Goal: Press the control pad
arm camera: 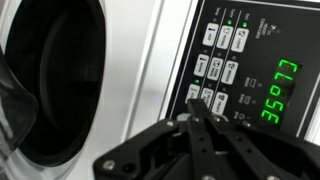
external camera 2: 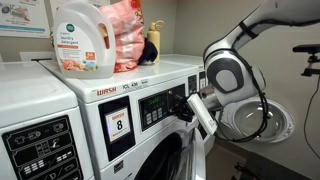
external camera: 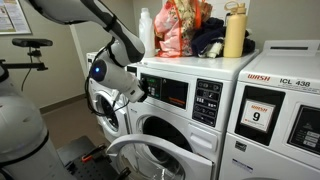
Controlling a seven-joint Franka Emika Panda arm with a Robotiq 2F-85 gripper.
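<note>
The control pad (arm camera: 220,55) is a block of small pale buttons in rows on the washer's dark front panel, beside a green number display (arm camera: 280,92). My gripper (arm camera: 193,100) is shut, its fingers pressed together, with the tips against the lowest row of buttons. In both exterior views the gripper (external camera: 148,92) (external camera 2: 180,104) is against the washer's front panel, above the door opening, and buttons show beside it.
The washer's round door (external camera 2: 255,120) hangs open below the gripper; the drum opening (arm camera: 50,80) is beside the panel. A detergent bottle (external camera 2: 82,40), bags and a yellow bottle (external camera: 234,30) stand on top. This washer carries an "8" (external camera 2: 118,125) sticker, a neighbouring one a "9".
</note>
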